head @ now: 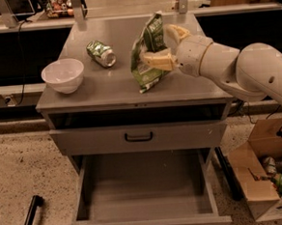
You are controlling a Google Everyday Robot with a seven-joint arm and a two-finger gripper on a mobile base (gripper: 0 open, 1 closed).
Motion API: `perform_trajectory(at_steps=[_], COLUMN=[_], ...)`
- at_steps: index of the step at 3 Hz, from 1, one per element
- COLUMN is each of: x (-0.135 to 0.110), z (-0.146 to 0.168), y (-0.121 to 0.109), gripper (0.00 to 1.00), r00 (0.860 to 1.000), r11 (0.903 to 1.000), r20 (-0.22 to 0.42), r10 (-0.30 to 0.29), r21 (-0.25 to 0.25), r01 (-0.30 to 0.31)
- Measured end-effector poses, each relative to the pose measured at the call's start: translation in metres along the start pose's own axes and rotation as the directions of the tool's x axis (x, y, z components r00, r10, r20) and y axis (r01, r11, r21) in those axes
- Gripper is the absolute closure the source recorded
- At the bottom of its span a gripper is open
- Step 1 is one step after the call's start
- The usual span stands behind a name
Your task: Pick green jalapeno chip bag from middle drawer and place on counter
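The placing step is judged to be in hand, with the lift out of the drawer done. The green jalapeno chip bag (148, 56) is loose against the open pincer (161, 46) over the counter (105, 85), upper centre of the frame. The middle drawer (143, 182) is seen pulled open and bare at the bottom. To do this well, the bag should settle gently until its bottom corner is carried by the grey top. A spot well back from the front lip is to be preferred, so that nothing can slide off into the open drawer below. The clear patch to the right of the drink can (101, 53) looks best suited, and the white bowl (63, 75) at the left is well apart. The grip has been let go. A light foil bag is likely to flop, so it is better laid down than stood on end. The pincer is best drawn back to the right, along the line of the arm, so the foil is not dragged. As for the hold, the bag is loose between the open pale fingers (157, 61), one laid across its front and one behind its upper right edge. Most of the bag is to the left of the wrist — top above the fingers, bottom corner close over the counter. Whether that corner touches cannot be told.
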State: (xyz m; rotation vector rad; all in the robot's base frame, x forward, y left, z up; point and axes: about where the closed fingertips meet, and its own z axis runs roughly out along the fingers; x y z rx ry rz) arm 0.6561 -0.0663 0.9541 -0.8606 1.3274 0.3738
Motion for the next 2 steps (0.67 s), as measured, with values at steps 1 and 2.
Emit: perform_trajectory(at_steps=[1,2], x=[-0.0006,-0.0006], z=[0.0009,0.0009], y=[0.0009,0.0009], gripper=[0.00,0.00], r00=[1.000,1.000], r11=[1.0000,1.0000], r20=[0.001,0.001], r10=[0.000,0.000], r21=[-0.002,-0.002], r01=[0.000,0.000])
